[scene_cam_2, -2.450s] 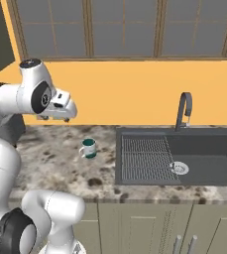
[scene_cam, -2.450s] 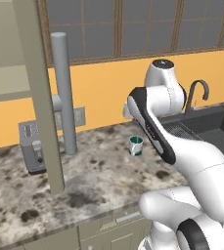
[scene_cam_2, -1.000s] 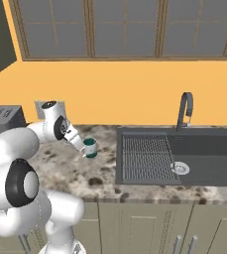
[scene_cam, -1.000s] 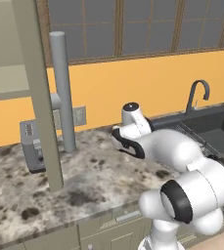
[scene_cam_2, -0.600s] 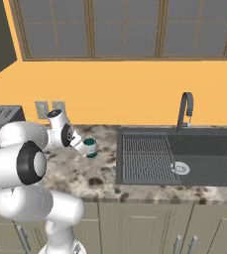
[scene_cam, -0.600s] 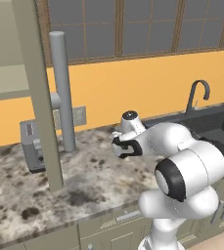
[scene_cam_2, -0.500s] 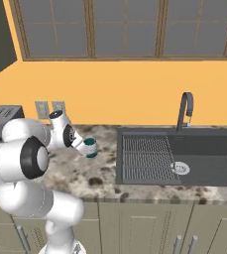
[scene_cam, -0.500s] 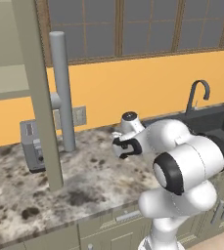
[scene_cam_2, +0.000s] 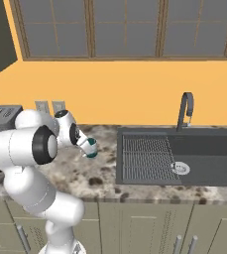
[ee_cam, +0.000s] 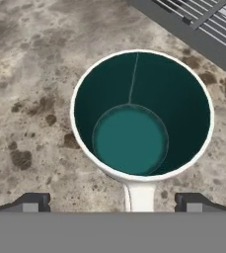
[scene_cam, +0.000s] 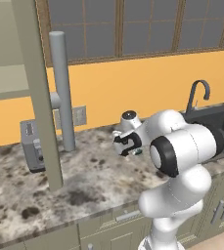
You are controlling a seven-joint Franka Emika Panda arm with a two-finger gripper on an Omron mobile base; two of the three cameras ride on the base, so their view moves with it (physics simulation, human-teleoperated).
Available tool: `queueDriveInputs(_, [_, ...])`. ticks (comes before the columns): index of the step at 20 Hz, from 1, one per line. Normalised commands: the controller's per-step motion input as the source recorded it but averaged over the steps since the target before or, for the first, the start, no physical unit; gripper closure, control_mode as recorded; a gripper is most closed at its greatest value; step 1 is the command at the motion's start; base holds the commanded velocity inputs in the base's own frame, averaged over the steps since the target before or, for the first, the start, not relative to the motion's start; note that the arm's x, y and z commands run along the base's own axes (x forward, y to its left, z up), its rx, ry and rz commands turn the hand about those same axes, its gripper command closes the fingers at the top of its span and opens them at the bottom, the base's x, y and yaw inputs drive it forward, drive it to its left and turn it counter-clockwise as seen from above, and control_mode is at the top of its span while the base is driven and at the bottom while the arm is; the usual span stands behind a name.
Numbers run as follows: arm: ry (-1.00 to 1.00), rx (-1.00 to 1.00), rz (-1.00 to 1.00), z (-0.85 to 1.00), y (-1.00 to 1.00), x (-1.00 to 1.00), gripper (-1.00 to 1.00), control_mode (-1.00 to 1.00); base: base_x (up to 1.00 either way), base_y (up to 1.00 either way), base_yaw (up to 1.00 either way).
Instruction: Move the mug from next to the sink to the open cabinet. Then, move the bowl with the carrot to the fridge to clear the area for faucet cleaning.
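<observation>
mug (ee_cam: 141,118) just below open jaws, handle between them

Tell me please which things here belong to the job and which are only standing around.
Belonging to the job:
mug, below the gripper
sink
faucet
cabinet door

Only standing around:
toaster
wall outlets
window

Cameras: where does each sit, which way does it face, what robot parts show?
Left base view: behind-left of the arm, facing forward-down at the counter, cabinet door and faucet; arm rises lower right.
Right base view: behind-right, facing the sink; arm at lower left.
Hand view: looks straight down into the mug, handle between the open jaws of the gripper.
Shared: all three show the mug and counter; both base views show the faucet.
</observation>
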Motion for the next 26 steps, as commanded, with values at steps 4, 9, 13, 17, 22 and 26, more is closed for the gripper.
queueDriveInputs(4, [0.0,0.0,0.0,-0.25,0.0,0.0,-1.0,-1.0,0.0,0.0,0.0])
queueDriveInputs(9, [-0.02,-0.01,0.0,-0.11,-0.07,0.02,-1.0,-1.0,0.0,0.0,0.0])
queueDriveInputs(13, [-0.01,-0.02,0.0,-0.05,-0.01,0.06,1.0,-1.0,0.0,0.0,0.0])
queueDriveInputs(17, [0.0,0.0,0.0,0.0,0.0,0.0,1.0,-1.0,0.0,0.0,0.0])
queueDriveInputs(22, [0.0,0.0,0.0,0.5,0.0,0.0,1.0,-1.0,0.0,0.0,0.0])
queueDriveInputs(26, [-0.1,-0.01,0.0,1.0,0.0,-0.34,1.0,-1.0,0.0,0.0,0.0])
